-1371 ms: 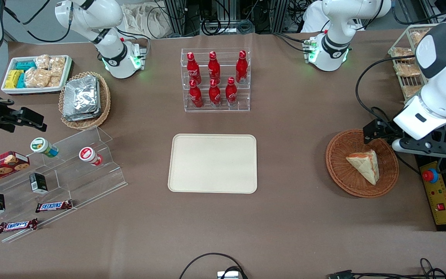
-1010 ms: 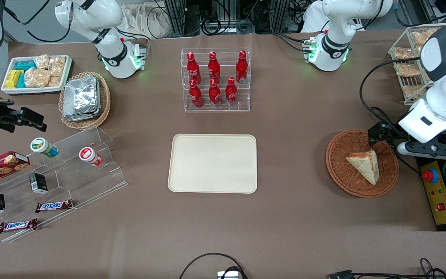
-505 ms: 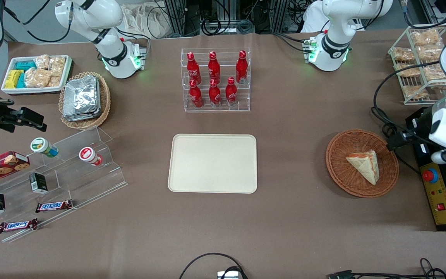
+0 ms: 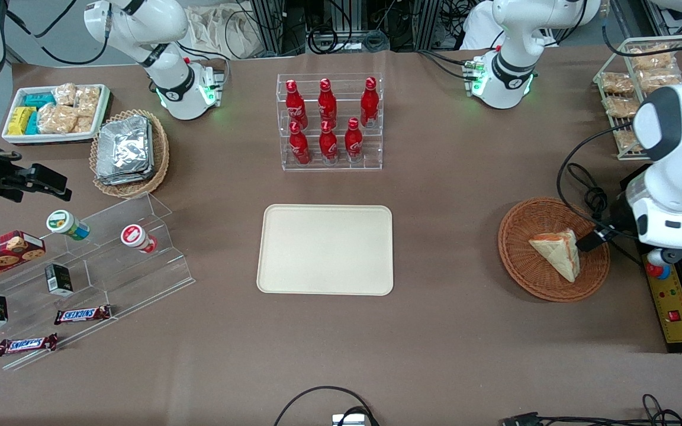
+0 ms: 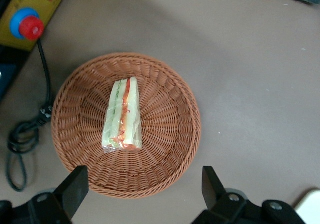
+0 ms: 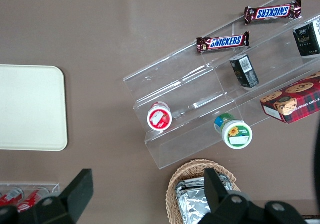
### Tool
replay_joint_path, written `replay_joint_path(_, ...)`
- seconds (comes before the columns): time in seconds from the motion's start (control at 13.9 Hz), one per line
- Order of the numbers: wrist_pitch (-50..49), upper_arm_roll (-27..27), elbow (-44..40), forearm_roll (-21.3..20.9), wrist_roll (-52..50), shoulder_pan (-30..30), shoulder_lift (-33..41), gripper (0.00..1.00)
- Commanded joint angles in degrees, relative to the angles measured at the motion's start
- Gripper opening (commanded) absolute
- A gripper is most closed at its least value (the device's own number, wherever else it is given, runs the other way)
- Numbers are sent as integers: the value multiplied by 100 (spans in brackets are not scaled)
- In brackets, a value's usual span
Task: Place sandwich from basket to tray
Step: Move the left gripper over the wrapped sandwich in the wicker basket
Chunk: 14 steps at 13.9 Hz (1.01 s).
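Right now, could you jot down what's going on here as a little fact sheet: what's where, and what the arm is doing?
sandwich: lying in the basket, not gripped
basket: on the table, toward the working arm's end
tray: mid-table, nothing on it
gripper: above the basket, fingers open, holding nothing
bottle rack: farther from the front camera than the tray, six red bottles
step done: none yet

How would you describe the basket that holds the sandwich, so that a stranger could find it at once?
Start at the cream tray in the middle of the table and look toward the working arm's end. There sits a round reddish-brown basket holding one sandwich, with the open gripper above it. The lighter basket holds foil packets instead.
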<state>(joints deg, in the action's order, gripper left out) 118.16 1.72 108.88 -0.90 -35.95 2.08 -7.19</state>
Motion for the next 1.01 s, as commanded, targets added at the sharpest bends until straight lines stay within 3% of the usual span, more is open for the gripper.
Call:
replay_joint_path(0.0, 515, -14, 668, -86, -647, -23, 122, 100)
replay_joint_path(0.36, 1743, 302, 1512, 1, -958, -23, -46, 100)
replay_joint_path(0.94, 1825, 303, 1540, -33, -1362, -5, -722, 100)
